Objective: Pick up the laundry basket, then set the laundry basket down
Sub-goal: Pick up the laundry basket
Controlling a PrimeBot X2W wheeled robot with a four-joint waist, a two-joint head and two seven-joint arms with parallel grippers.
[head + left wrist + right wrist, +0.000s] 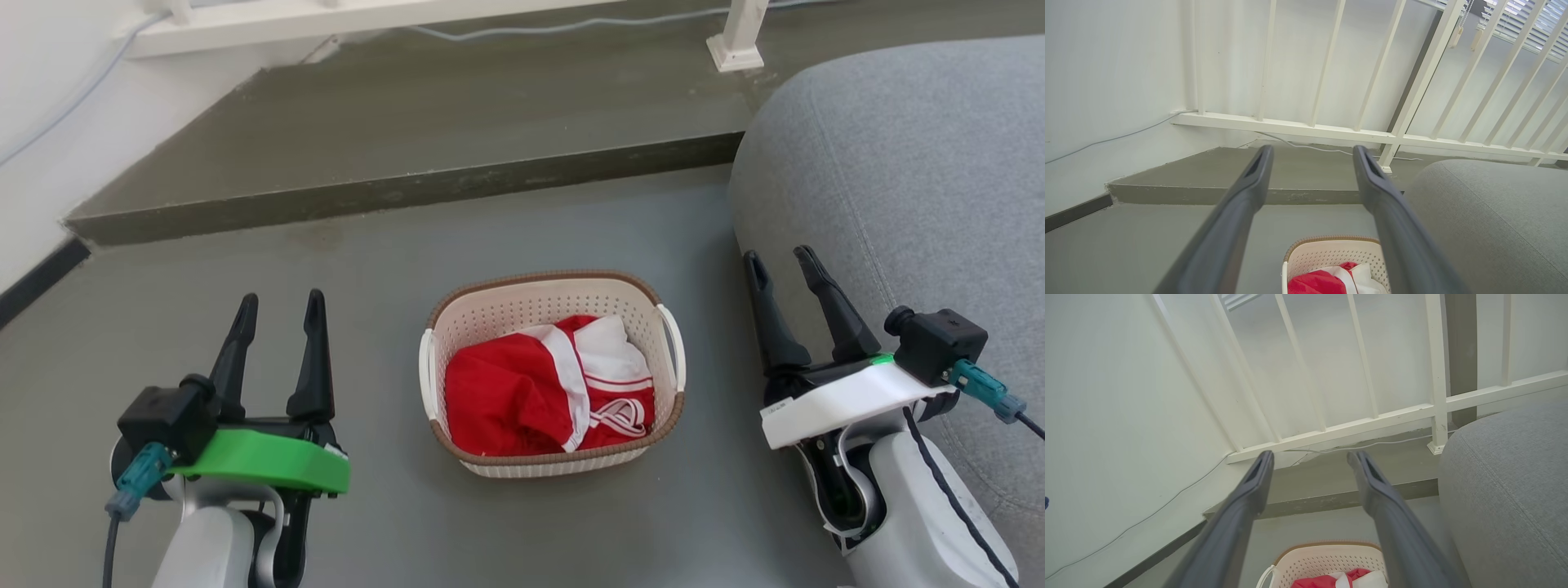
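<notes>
Sitting on grey floor (326, 286): laundry basket (531, 306) | step (490, 106), white railing (1331, 130) behind | left pincer (279, 300), right pincer (777, 257) spread, empty

The grey floor (326, 269) is carrying the laundry basket (531, 306), which is sitting upright near its middle. A grey upholstered seat (898, 163), possibly a sofa, is resting on the floor to the right, near the basket but apart from it. Beyond them a raised step (457, 114) is running across, with a white railing post (739, 37) standing on it and a pale cable (531, 31) trailing along its far side.
</notes>
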